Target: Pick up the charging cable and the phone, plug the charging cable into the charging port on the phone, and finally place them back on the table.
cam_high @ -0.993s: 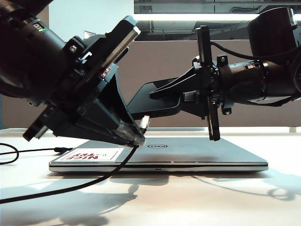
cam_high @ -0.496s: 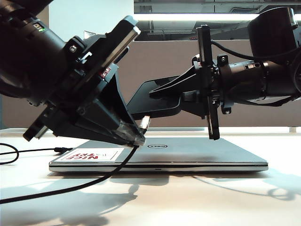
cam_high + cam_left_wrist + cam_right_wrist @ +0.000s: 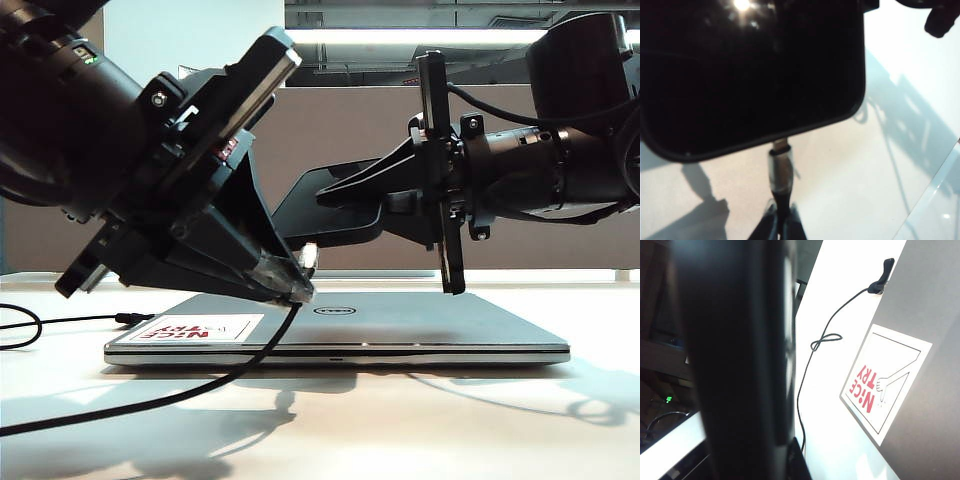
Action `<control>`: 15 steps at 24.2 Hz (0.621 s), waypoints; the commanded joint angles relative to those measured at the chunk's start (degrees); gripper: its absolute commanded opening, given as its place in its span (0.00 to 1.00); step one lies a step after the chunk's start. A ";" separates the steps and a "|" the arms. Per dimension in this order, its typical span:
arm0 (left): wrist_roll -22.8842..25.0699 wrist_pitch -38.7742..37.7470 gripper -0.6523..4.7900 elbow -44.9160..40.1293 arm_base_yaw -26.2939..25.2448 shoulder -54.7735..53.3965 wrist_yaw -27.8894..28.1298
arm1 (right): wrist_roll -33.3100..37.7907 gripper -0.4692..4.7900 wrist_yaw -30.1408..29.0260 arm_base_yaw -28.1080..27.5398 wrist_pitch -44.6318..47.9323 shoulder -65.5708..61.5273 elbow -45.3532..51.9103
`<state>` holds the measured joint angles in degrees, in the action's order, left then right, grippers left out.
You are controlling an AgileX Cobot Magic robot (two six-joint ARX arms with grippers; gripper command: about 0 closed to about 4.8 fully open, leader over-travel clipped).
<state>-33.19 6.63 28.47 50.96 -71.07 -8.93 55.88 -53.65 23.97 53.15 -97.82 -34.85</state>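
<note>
Left end effector [image 3: 298, 288] tilted slightly, gripping charging cable [image 3: 779, 172]; right end effector [image 3: 330, 199] clamps phone [image 3: 747, 70].

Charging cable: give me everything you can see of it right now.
The charging cable is a thin black cord with a silvery collar and a small metal plug. The left gripper is shut on the cord just behind the collar, holding it above the table. The plug tip sits at the bottom edge of the phone, held by the right gripper. The rest trails onto the table.
</note>
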 commanded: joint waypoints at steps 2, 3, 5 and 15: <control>-0.26 3.39 0.11 0.37 -0.15 0.17 0.90 | -2.10 0.09 -5.66 0.37 1.03 0.52 -0.15; -0.28 3.39 0.11 0.37 -0.15 0.17 0.90 | -2.10 0.09 -5.66 0.37 1.03 0.52 -0.15; -0.26 3.39 0.11 0.37 -0.15 0.17 0.85 | -2.47 0.09 -6.05 0.37 1.11 0.52 -0.15; -0.28 3.39 0.11 0.37 -0.15 0.17 0.83 | -3.65 0.09 -5.79 0.35 -0.63 0.52 -0.15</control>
<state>-33.26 6.68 28.40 51.03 -71.11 -9.48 52.86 -57.10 23.99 52.21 -97.82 -34.92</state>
